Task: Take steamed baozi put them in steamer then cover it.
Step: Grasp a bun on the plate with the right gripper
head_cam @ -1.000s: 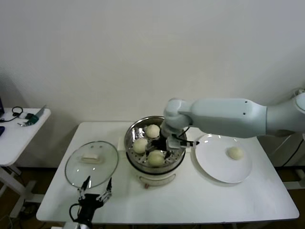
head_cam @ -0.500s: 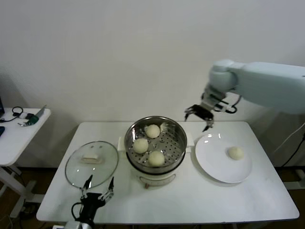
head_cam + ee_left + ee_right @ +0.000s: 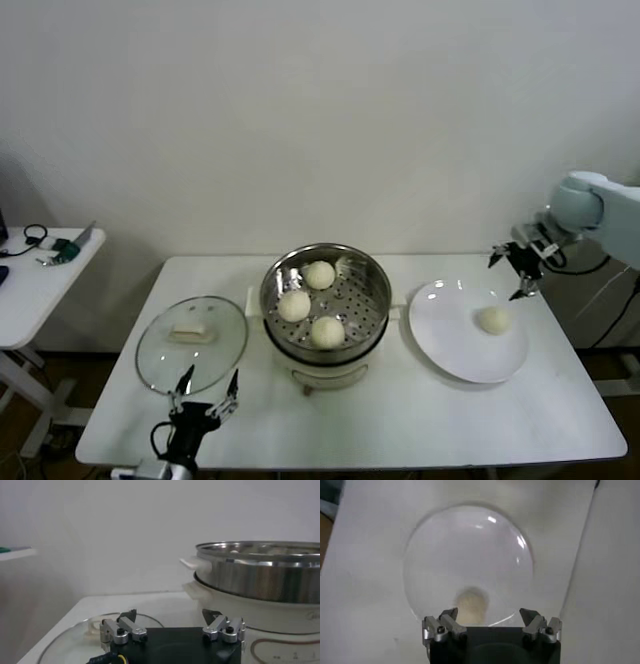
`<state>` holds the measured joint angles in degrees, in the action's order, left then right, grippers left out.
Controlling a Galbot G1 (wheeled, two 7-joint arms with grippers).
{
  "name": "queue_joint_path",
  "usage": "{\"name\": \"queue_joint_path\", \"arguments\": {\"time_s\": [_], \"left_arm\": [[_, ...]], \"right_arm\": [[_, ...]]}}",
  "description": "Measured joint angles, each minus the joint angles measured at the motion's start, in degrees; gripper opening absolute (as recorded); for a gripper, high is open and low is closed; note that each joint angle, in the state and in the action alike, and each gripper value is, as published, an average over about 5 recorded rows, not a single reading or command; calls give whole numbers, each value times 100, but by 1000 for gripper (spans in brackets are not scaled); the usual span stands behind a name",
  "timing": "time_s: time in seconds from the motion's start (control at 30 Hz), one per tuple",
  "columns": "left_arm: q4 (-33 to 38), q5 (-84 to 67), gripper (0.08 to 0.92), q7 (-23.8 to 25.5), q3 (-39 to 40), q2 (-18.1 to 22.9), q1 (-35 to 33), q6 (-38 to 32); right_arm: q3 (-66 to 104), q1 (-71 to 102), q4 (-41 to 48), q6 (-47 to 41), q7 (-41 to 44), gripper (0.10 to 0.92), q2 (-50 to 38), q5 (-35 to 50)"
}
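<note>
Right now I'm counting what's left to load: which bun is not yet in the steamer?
The bun alone on the white plate, below the open right gripper; the other three lie in the steamer.

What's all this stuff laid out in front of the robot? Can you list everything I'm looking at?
baozi in steamer: three, cream-white, on the perforated tray.
baozi on plate: one, cream-white, toward the plate's right side.
steamer: one, shiny steel on a white base, table centre.
plate: one, white, right of the steamer.
glass lid: one, clear with a pale handle, flat on the table left of the steamer.
table: one, white.
side table: one, white, far left, small items on it.
left end effector: open, at the table's near edge by the lid.
right end effector: open, raised above the plate's far right edge.
</note>
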<state>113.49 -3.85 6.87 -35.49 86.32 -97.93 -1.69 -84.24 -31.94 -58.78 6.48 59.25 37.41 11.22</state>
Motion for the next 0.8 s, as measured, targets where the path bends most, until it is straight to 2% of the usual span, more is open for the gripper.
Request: {"name": "queue_joint_path", "arguments": {"time_s": [0.57,0.8], "left_arm": [[-35,47,823,-9,-65,72,-135,-41],[-57,41,823,-18,-70,80,-127,-51]], "right_arm": [[1645,1840,1798,225,137,820,746,-533],[1932,2101,2300,339,135,780,1067,-681]]}}
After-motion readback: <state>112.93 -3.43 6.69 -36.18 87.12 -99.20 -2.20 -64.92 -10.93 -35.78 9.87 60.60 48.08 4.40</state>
